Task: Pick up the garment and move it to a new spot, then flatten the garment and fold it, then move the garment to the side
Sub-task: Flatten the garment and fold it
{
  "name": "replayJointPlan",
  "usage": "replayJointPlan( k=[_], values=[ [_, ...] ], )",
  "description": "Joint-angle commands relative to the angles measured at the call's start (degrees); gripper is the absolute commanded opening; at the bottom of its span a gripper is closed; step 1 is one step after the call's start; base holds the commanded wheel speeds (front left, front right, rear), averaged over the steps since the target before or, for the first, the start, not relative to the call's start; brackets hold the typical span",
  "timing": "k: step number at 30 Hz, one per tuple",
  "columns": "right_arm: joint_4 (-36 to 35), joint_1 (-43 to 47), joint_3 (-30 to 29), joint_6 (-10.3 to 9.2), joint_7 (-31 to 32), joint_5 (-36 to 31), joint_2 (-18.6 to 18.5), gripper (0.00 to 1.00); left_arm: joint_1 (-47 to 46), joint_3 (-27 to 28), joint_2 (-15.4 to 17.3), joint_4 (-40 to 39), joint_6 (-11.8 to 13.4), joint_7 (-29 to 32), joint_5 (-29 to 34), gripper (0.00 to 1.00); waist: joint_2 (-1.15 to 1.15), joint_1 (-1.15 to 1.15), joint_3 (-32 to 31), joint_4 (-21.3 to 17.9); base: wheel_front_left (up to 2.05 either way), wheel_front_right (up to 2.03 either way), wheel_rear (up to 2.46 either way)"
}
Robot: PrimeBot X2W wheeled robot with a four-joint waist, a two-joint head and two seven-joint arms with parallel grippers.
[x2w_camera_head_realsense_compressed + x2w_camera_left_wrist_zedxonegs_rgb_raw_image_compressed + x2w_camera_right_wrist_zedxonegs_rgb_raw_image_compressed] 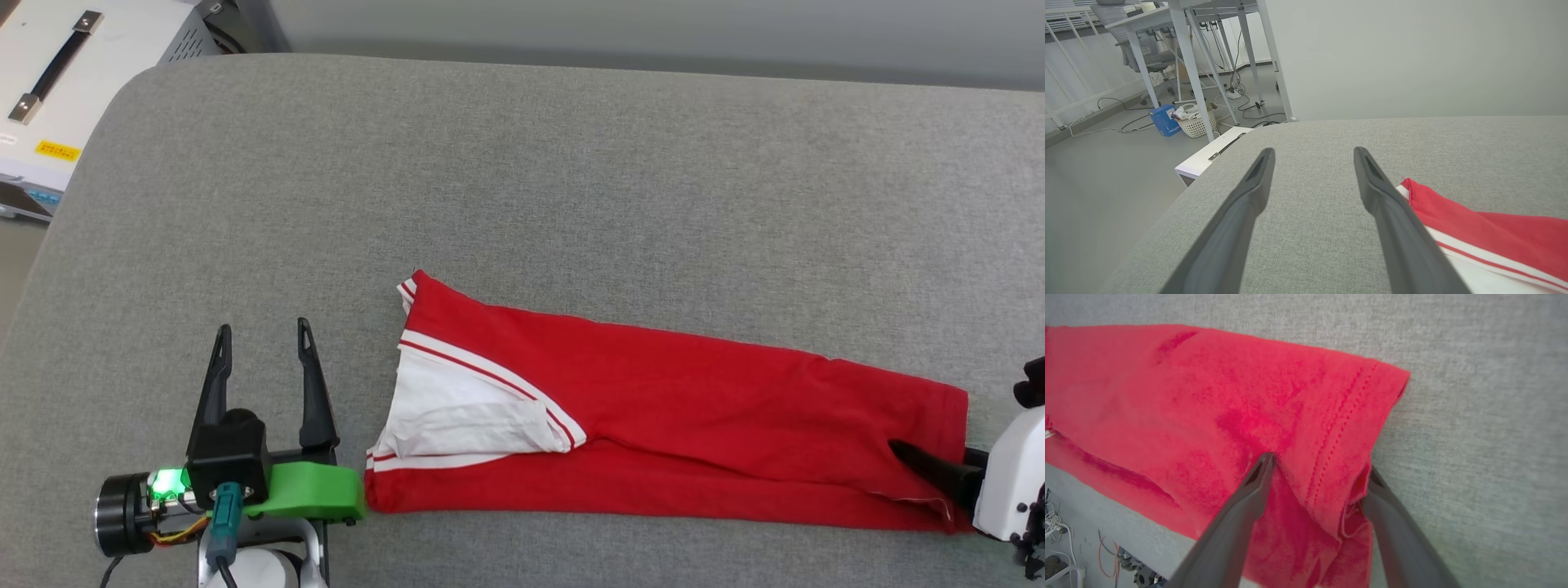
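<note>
One garment, two grippers, one grey surface

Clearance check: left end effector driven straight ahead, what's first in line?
Bare grey cushion lies ahead of the left end effector; garment sits off to its right. Looks free, depth unclear.

No legible text anywhere

The garment is bright red, with a white sleeve edged in white-and-red striped trim. The counter is speckled light grey cloth. The left gripper has black fingers and a bright green bracket.
</note>
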Motion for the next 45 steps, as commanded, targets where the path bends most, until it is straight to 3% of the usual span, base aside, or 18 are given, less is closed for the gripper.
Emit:
replayJointPlan(
  k=[1, 5, 6, 7, 17, 25, 31, 38, 45],
  values=[
    [0.7, -0.3, 1.7, -0.03, 0.6, 0.3, 2.0, 1.00, 1.2, 1.3, -1.4, -0.5, -0.8, -0.3, 1.5, 1.00, 0.00, 0.00, 0.3, 0.2, 0.00, 0.00, 0.00],
    [1.5, -0.9, 3.8, -0.03, 0.9, 0.9, 2.4, 1.00, 3.0, 4.1, -4.6, -0.2, -3.2, -0.3, 4.7, 1.00, 0.00, 0.00, 0.1, 0.2, 0.00, 0.00, 0.00],
    [1.9, -1.2, 4.1, -0.03, 0.6, 0.7, 2.2, 0.29, 3.4, 4.7, -5.2, 0.1, -4.0, -0.3, 5.6, 1.00, 0.00, 0.00, 0.0, 0.1, 0.00, 0.00, 0.00],
    [2.2, -1.4, 4.3, -0.03, 0.1, 0.5, 2.0, 0.00, 3.7, 5.3, -5.8, 0.3, -4.7, -0.3, 6.4, 1.00, 0.00, 0.00, -0.2, 0.0, 0.00, 0.00, 0.00],
    [5.5, -3.5, 1.1, -0.03, -1.4, 3.1, -3.9, 0.00, 5.1, 9.5, -8.9, 2.5, -10.9, -0.3, 11.2, 1.00, 0.00, 0.00, -2.1, -0.9, 0.00, 0.00, 0.00],
    [9.9, -3.7, -2.0, -0.03, -0.1, 3.6, -9.1, 0.00, 5.6, 11.6, -10.5, 4.0, -14.4, -0.3, 13.4, 1.00, 0.00, 0.00, -3.2, -1.1, 0.00, 0.00, 0.00],
    [0.2, -3.1, -0.9, -0.03, 4.2, 5.9, -10.1, 0.00, 6.3, 12.5, -11.5, 5.0, -16.2, -0.3, 14.8, 1.00, 0.00, 0.00, -4.0, -1.2, 0.00, 0.00, 0.00],
    [-15.1, -4.2, 0.4, -0.03, 9.2, 7.2, -8.5, 0.00, 6.0, 13.0, -12.7, 5.6, -17.8, -0.3, 16.3, 1.00, 0.00, 0.00, -3.5, -0.6, 0.00, 0.00, 0.00],
    [-22.2, -11.6, 5.0, -0.03, 14.2, 1.2, -0.4, 0.00, 4.5, 13.3, -14.2, 5.8, -19.0, -0.3, 17.5, 1.00, 0.00, 0.00, -1.5, 0.7, 0.00, 0.00, 0.00]
  ],
)
